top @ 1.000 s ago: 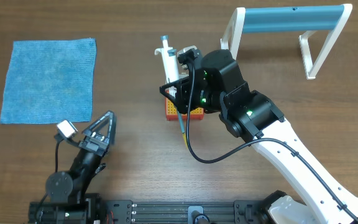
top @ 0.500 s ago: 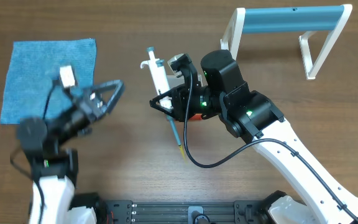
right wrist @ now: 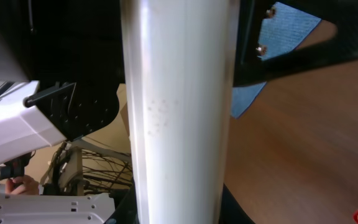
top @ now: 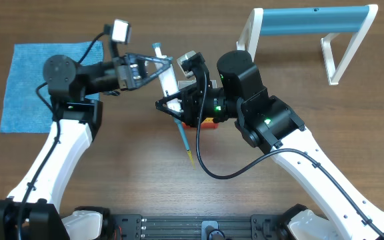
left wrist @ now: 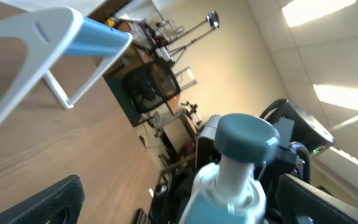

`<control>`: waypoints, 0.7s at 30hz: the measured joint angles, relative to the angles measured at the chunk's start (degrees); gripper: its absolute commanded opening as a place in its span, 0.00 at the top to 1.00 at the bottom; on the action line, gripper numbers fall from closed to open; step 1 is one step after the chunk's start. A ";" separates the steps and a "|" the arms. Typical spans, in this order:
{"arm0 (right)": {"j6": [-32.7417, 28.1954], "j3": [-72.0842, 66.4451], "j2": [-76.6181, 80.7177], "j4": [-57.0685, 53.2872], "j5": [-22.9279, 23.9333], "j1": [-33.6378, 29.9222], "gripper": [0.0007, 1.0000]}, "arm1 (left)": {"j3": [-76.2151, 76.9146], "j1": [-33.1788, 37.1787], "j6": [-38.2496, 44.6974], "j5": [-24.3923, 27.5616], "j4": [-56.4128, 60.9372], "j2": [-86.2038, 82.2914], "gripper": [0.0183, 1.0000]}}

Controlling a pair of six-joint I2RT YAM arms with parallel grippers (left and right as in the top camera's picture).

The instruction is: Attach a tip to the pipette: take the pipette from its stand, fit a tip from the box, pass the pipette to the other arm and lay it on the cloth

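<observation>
Here, above the brown wooden tabletop, the right hand is gripping the white plastic pipette by its lower body, holding it tilted beside the red tip box. The left hand, fingers spread, is bracketing the upper barrel. The pipette is probably handling as light, rigid and smooth, so the bare barrel is offering the surest hold. The slim yellow tip is looking fragile. One second earlier the left arm was lying folded near its base.
</observation>
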 measured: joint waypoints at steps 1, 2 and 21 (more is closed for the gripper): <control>0.02 0.00 0.00 0.02 0.00 0.00 0.93 | 0.04 -0.66 0.00 -0.13 0.04 0.07 0.00; 0.02 0.00 0.00 0.02 0.00 0.00 0.92 | 0.09 -1.53 0.00 -0.22 0.24 0.09 0.00; 0.17 0.00 0.00 0.35 -0.20 -2.19 0.93 | 0.44 -2.84 2.58 -1.20 0.42 0.13 0.47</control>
